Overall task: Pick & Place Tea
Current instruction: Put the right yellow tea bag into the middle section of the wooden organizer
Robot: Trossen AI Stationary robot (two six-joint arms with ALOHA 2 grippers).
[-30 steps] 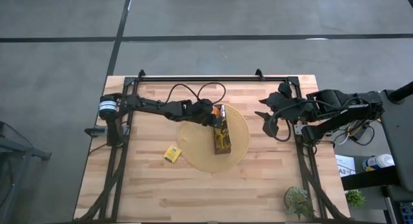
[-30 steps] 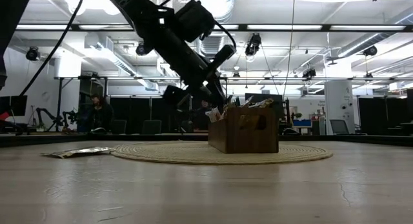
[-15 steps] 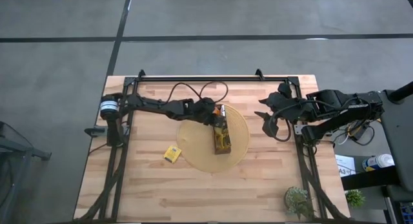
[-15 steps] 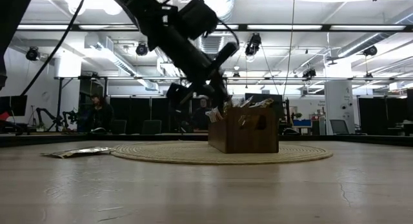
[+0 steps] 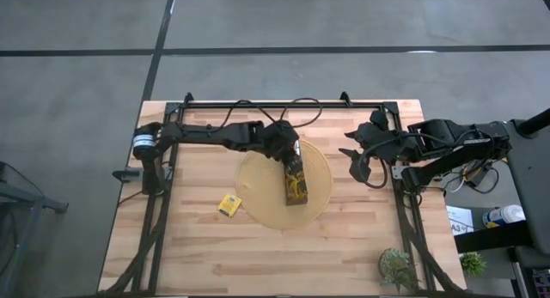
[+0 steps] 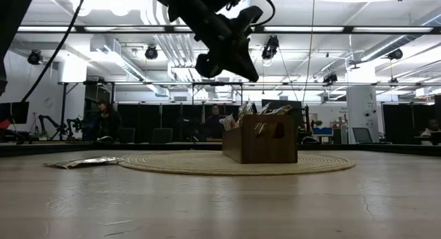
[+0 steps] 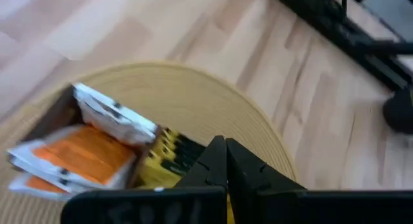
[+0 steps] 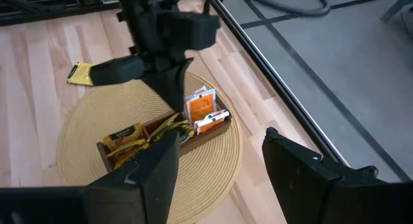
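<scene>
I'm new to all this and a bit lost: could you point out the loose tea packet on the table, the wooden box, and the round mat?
Loose tea sachet [image 5: 229,205], high view: middle of its yellow face.
Wooden tray [image 6: 260,147], low view: its brown side wall.
Round woven mat [image 5: 258,195], high view: bare part left of the tray.

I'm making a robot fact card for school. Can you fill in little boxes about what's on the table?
Tray: brown tray on round mat, holding tea packets
Loose tea: one yellow packet on the wood beside the mat
Left hand: shut, empty, above the tray's end
Right hand: open, waiting at the table's right side
</scene>
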